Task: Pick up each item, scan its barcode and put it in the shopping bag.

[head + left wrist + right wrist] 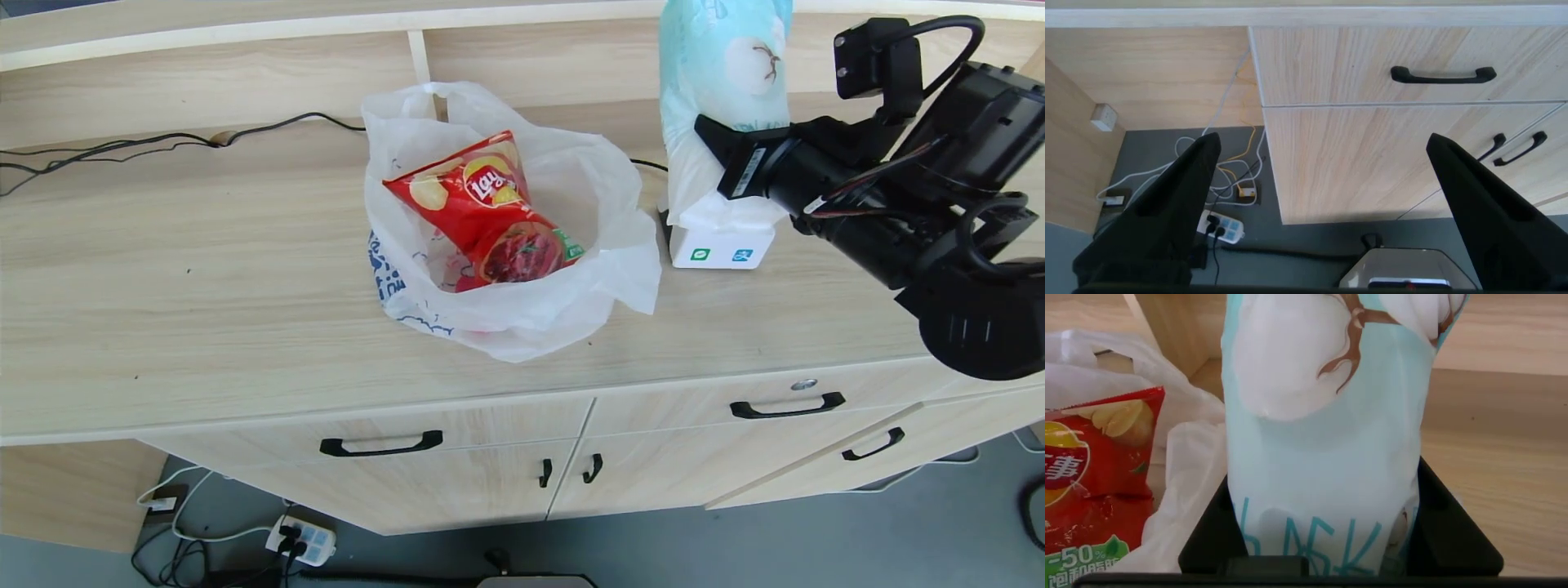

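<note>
We see a red chip bag (490,212) inside the open white shopping bag (620,269); a pale blue pack (722,73) stands upright over the white scanner (722,255).

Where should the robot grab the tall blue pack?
Its lower half, coming from the right, like the right gripper does: the pack stands upright above the white box and looks soft, so squeezing its sides should hold it.
</note>
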